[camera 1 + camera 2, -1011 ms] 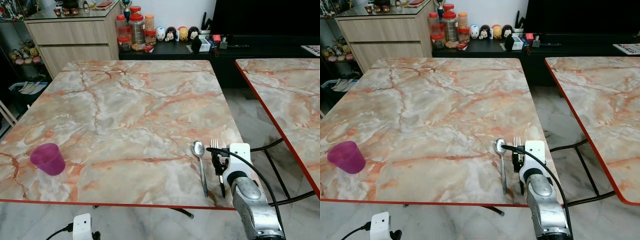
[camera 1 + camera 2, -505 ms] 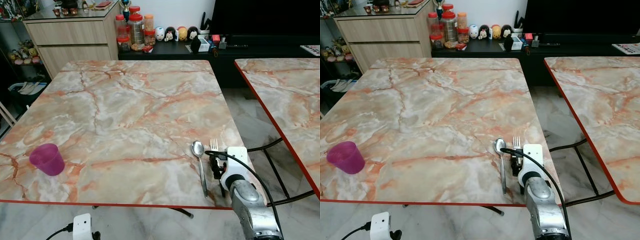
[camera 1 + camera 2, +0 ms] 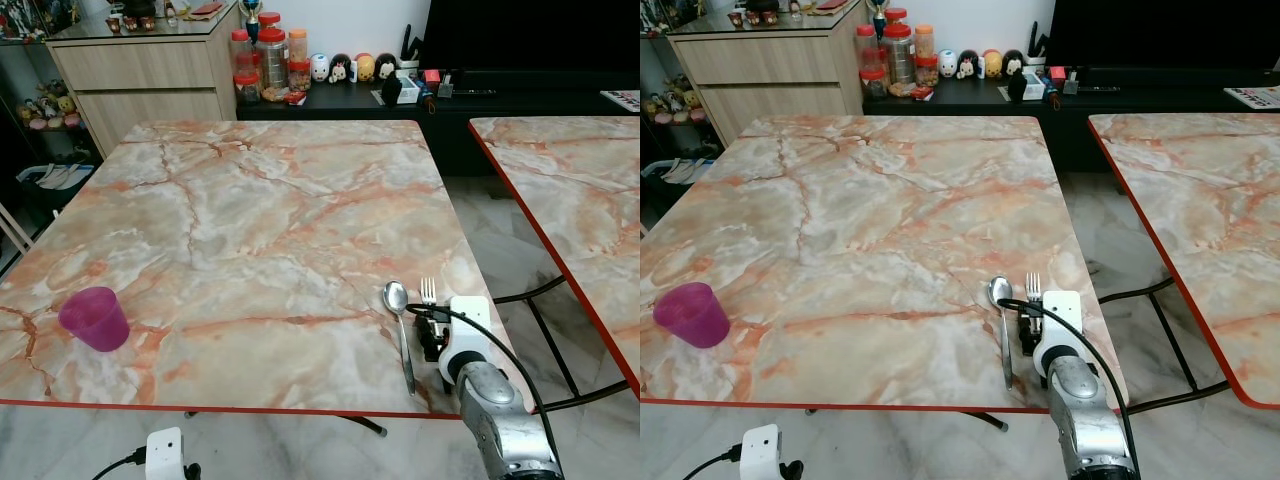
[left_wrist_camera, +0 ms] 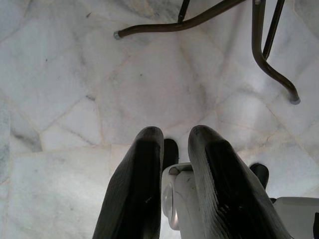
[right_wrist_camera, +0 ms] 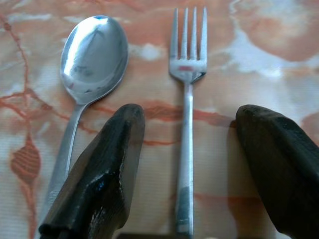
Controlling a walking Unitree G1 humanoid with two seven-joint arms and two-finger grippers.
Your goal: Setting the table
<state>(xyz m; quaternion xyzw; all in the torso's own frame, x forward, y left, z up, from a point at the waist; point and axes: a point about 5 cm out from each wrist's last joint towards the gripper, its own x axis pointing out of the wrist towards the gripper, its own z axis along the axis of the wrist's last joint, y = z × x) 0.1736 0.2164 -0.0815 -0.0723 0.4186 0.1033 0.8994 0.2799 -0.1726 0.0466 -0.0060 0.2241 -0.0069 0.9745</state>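
Right wrist view: right gripper (image 5: 184,164) fingers (image 5: 99,179) spread open, straddling the fork (image 5: 186,129), whose long axis runs parallel between them; fork lies flat on tabletop (image 3: 250,220) beside the spoon (image 5: 89,59).

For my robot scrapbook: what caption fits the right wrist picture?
Open right gripper straddles the fork, spoon alongside, on the marble table.

A home dining and living room.
A marble-patterned tabletop (image 3: 260,230) fills the middle; at 11 o'clock a wooden drawer cabinet (image 3: 140,85), at 12 o'clock snack jars (image 3: 272,62) and small figurines (image 3: 352,67) on a low black sideboard (image 3: 520,95); marble floor tiles (image 4: 75,89) below.
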